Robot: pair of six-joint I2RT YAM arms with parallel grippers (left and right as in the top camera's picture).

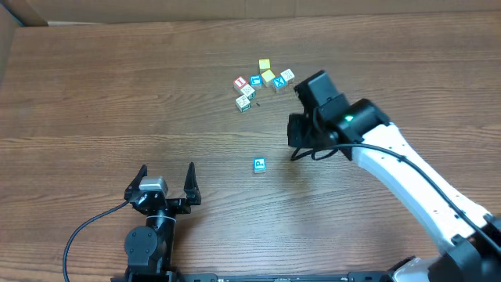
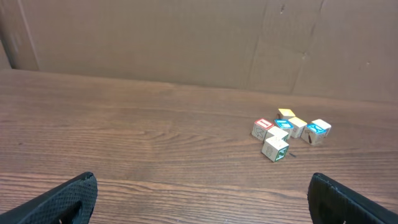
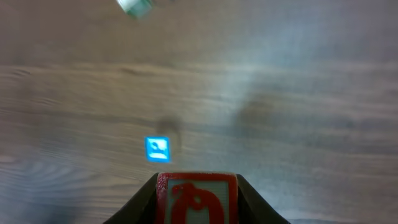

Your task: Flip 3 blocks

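The right gripper (image 3: 196, 186) is clamped on a small wooden cube with a red letter face (image 3: 196, 203), above the brown wooden table (image 1: 94, 94). A blue-faced wooden cube (image 1: 259, 164) lies just beyond. The flip appears under way; next, the held cube needs turning and setting down. The left gripper (image 1: 163, 182) gapes wide, empty.

This is looking like a robotics lab test bench: a white right arm (image 1: 415, 180) and a black left arm (image 1: 149, 243) are sitting at a wood-grain desk (image 1: 94, 94), a black cable (image 1: 86, 223) trailing loose. Plain cardboard walls (image 2: 155, 37) are fencing the desk, and toy alphabet blocks (image 1: 256, 81) are lying on it.
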